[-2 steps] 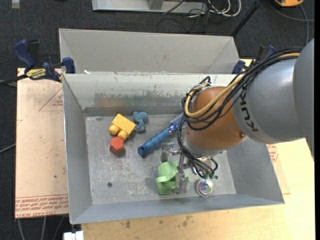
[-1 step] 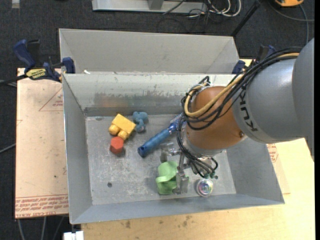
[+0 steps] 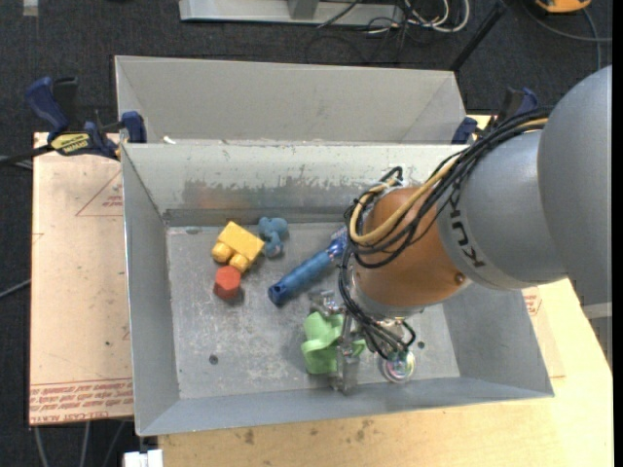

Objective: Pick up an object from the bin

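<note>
Room is scarce where the claw (image 3: 343, 370) stands. It is low in the grey bin (image 3: 146, 261), near the front wall, beside the green lumpy thing (image 3: 317, 342) that lies front and centre on the floor. The claw is at the green thing's right side, touching it or just beside it. Whether it is clenched or released cannot be told, since the orange wrist cover (image 3: 409, 261) and its cables (image 3: 375, 224) hang over it. Just behind the green thing a blue cylinder (image 3: 304, 274) lies slantwise, its far end by the cover. Farther left, well apart from the claw, sit a red peg (image 3: 228, 281), a yellow block (image 3: 238, 244) and a grey-blue piece (image 3: 274, 233), toward the back wall. Open floor lies at the front left.
</note>
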Tool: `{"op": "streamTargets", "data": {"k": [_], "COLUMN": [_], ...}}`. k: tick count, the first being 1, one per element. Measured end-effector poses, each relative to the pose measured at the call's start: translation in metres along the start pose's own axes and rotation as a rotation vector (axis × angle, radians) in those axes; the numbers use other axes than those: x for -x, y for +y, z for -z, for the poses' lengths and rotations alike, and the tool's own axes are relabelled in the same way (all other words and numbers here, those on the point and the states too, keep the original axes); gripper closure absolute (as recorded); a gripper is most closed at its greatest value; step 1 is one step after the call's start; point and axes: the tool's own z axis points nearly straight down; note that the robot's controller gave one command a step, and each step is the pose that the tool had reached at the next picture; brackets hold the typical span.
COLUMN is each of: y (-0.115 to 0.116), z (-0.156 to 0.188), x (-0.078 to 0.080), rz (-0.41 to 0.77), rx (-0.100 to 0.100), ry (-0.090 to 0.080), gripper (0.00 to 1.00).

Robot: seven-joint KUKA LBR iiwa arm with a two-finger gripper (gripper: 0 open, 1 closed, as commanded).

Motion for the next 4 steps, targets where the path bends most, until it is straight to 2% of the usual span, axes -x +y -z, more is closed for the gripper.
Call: {"op": "streamTargets", "data": {"k": [1, 2, 4], "y": [0.0, 0.0, 0.001], "z": [0.0, 0.0, 0.059], "x": [0.0, 0.001, 0.003], "rz": [-0.002, -0.002, -0.005], "rx": [0.001, 0.001, -0.001], "ry": [-0.001, -0.001, -0.006], "gripper": [0.0, 1.0, 1.0]}}
